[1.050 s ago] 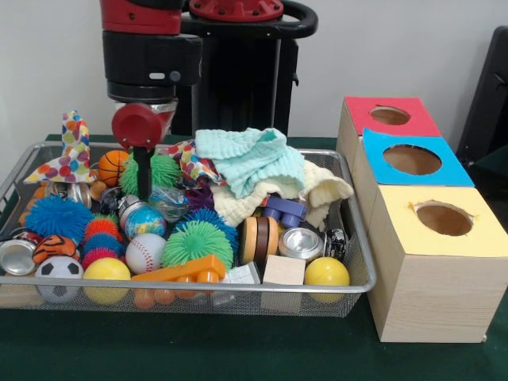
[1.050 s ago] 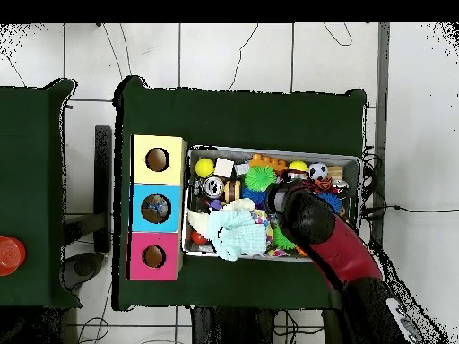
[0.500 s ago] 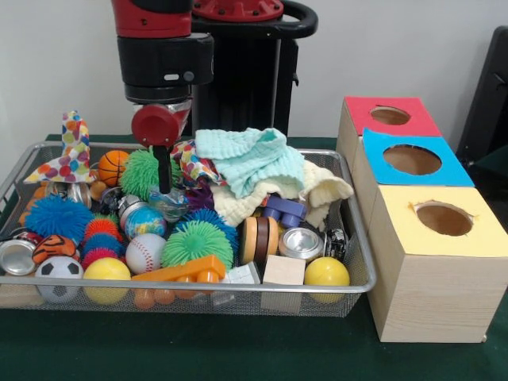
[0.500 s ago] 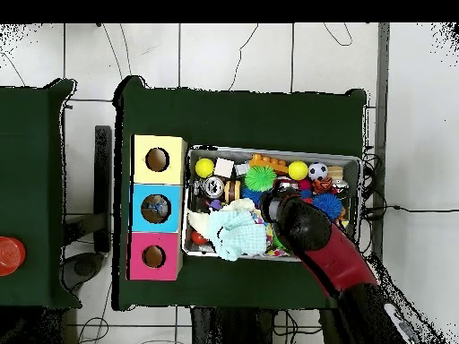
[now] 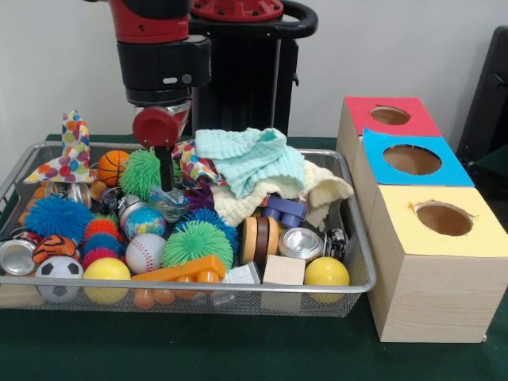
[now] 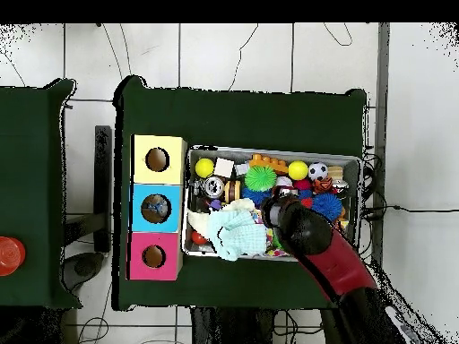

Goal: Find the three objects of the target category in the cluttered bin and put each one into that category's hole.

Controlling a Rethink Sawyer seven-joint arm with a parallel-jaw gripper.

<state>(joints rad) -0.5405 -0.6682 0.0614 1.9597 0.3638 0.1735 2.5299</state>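
Note:
A wire bin (image 5: 361,254) holds mixed toys. My gripper (image 5: 166,184) hangs from the red and black arm (image 6: 309,235) at the bin's back, just right of a green spiky ball (image 5: 141,171) and left of a teal cloth (image 5: 250,159). Its tip sits low over a clear wrapped item beside a globe ball (image 5: 145,222). Nothing visibly hangs from it. Nearby lie a basketball (image 5: 113,165), a baseball (image 5: 145,252), a soccer ball (image 5: 59,274), a yellow ball (image 5: 326,272), a blue spiky ball (image 5: 57,216) and a second green spiky ball (image 5: 196,242).
Three wooden boxes stand right of the bin, with holes in a red top (image 5: 357,111), a blue top (image 5: 381,171) and a yellow top (image 5: 405,230). A cream cloth (image 5: 317,186), a patterned cloth (image 5: 71,151), a metal tin (image 5: 301,242) and a wood block (image 5: 283,271) also fill the bin.
In the front view the gripper has shifted right and come down slightly, from in front of the green spiky ball to its right side. It has barely moved in the last half second.

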